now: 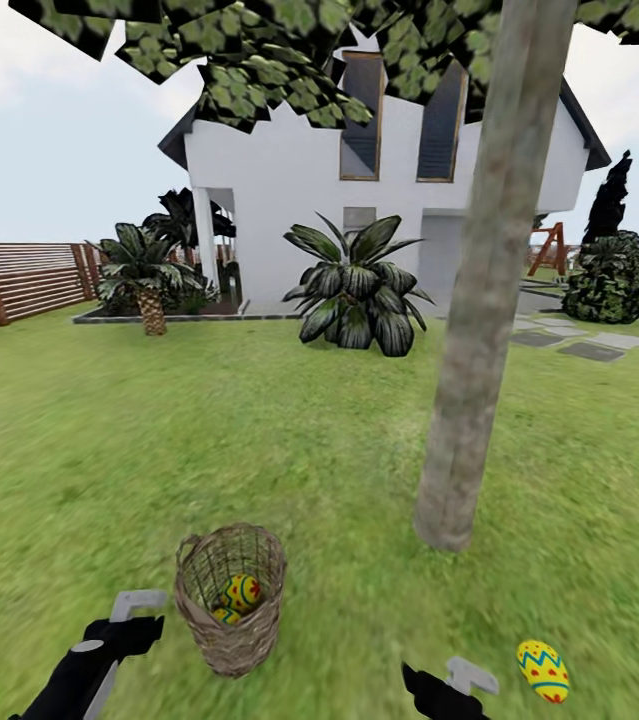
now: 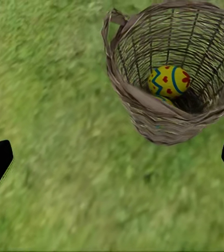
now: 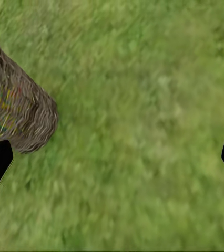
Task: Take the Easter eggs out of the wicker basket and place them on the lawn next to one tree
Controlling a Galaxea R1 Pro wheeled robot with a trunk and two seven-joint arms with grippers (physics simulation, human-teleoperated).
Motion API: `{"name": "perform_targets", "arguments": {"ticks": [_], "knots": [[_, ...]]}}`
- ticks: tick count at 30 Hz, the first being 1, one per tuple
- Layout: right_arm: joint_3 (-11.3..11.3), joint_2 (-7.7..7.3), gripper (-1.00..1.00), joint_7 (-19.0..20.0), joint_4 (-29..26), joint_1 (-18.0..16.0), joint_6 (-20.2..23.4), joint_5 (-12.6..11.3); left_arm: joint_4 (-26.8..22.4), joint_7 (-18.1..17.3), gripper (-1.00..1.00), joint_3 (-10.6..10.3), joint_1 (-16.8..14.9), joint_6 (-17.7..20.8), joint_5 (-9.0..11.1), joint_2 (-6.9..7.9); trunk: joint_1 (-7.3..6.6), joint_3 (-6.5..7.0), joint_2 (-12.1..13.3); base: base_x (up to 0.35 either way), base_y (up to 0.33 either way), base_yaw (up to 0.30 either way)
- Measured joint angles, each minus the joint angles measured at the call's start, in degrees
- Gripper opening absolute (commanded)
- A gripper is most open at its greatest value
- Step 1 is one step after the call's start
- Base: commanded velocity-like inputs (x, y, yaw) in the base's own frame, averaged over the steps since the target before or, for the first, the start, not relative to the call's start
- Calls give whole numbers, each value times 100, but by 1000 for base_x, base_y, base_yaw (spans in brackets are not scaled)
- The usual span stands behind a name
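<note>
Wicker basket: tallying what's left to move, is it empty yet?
Not empty. The wicker basket holds two Easter eggs; a third lies on the lawn.

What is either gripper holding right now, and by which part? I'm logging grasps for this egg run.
Nothing. The left gripper and right gripper are both open over bare lawn, with nothing between the fingers.

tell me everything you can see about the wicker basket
The wicker basket is small, tan-brown and bucket-shaped, woven with open gaps, its rim uneven. It stands upright on the lawn near the tree trunk, between the two grippers, neither touching it. Inside lie two Easter eggs, yellow with red and blue markings.
</note>
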Motion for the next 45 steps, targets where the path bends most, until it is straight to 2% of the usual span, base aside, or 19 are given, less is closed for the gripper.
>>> {"name": "perform_targets", "arguments": {"ticks": [14, 30, 45], "knots": [[-10, 3, 100, -4, 0, 0, 6, -14, 103, 1, 100, -1, 0, -2, -3, 12, 1, 1, 0, 191, 142, -4], [-7, 5, 100, 0, -1, 0, 2, -11, 107, 1, 100, -2, 0, -3, -4, 13, 1, 1, 0, 149, 42, -2], [-12, -8, 100, 0, -3, 2, 3, -18, 126, 1, 100, -3, -2, -12, -4, 21, 1, 56, 0, 146, 15, -221]]}}
